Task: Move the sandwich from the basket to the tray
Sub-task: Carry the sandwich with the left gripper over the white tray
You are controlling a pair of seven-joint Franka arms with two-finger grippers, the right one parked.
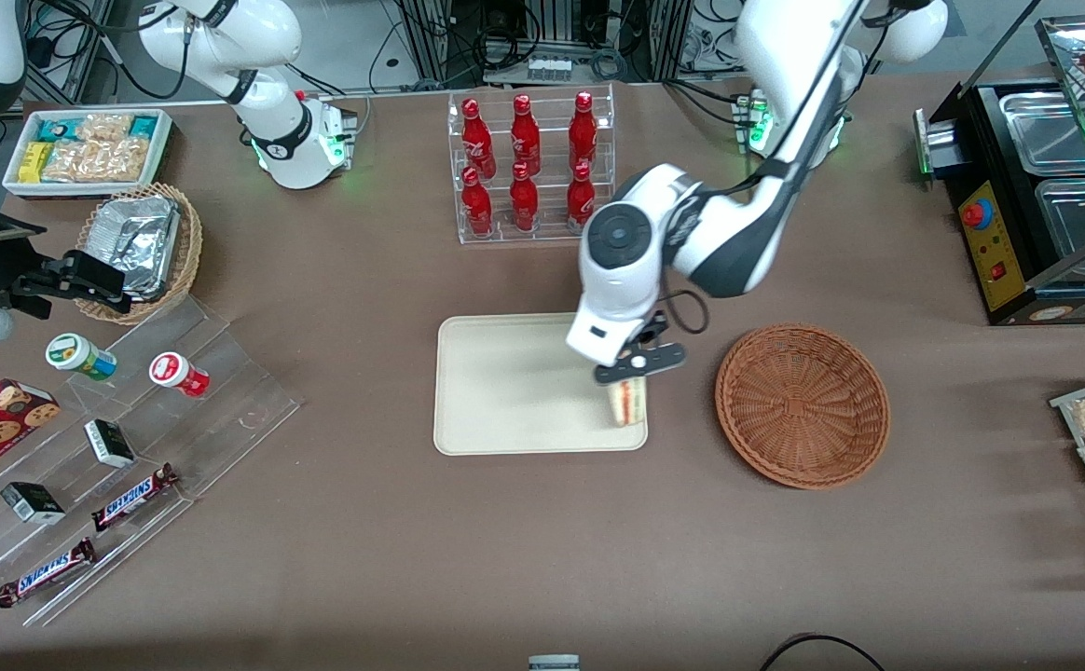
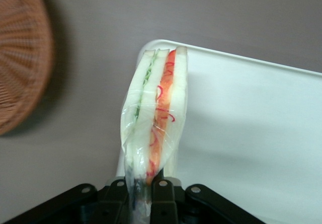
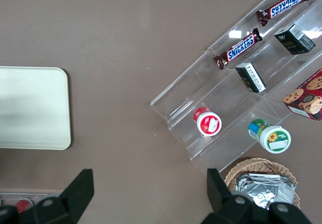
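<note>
The sandwich [image 1: 628, 402], a plastic-wrapped wedge of white bread with red and green filling [image 2: 157, 114], hangs in my left gripper [image 1: 634, 375], which is shut on its narrow end. It hovers over the corner of the cream tray [image 1: 505, 387] that lies nearest the basket and the front camera. In the left wrist view the sandwich's wide end points at the tray's rim [image 2: 151, 45]. The reddish-brown wicker basket [image 1: 802, 404] stands beside the tray toward the working arm's end, with nothing in it; its edge [image 2: 22, 63] shows in the wrist view.
A clear rack of red bottles [image 1: 528, 166] stands farther from the front camera than the tray. Toward the parked arm's end are an acrylic step display with snack bars [image 1: 132, 497], a tan basket of foil containers [image 1: 140, 247] and a white snack bin [image 1: 88, 149]. A black appliance [image 1: 1036, 196] sits at the working arm's end.
</note>
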